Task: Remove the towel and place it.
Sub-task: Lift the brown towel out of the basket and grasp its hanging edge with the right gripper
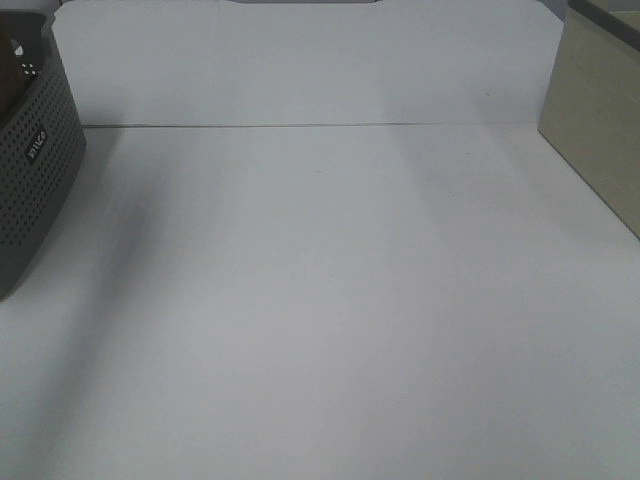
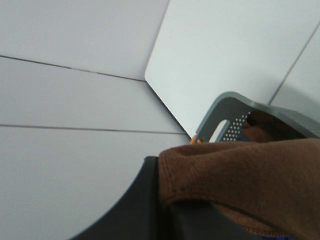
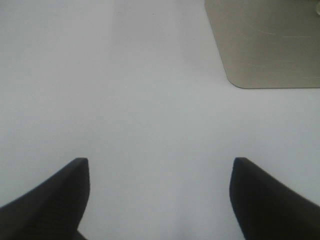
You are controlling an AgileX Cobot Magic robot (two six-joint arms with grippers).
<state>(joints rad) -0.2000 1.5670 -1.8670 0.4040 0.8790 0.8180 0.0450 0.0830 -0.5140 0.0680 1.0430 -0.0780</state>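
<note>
Left tool [image 2: 167,210] clamped on towel [image 2: 240,175] | towel bunched, long axis unclear

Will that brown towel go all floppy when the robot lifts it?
Probably floppy: the towel bunches in soft rounded folds. Its fuzzy surface likely grips well and is not slippery. It might drag on the basket rim coming out.

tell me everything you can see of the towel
The towel is brown, plush and soft-looking, like fleece. Only a bunched part shows, in the left wrist view: a thick fold with a rounded edge, draped over the dark left hand, which looks shut on it. It runs toward the grey perforated basket behind, where more brown shows inside. No tag is visible.
</note>
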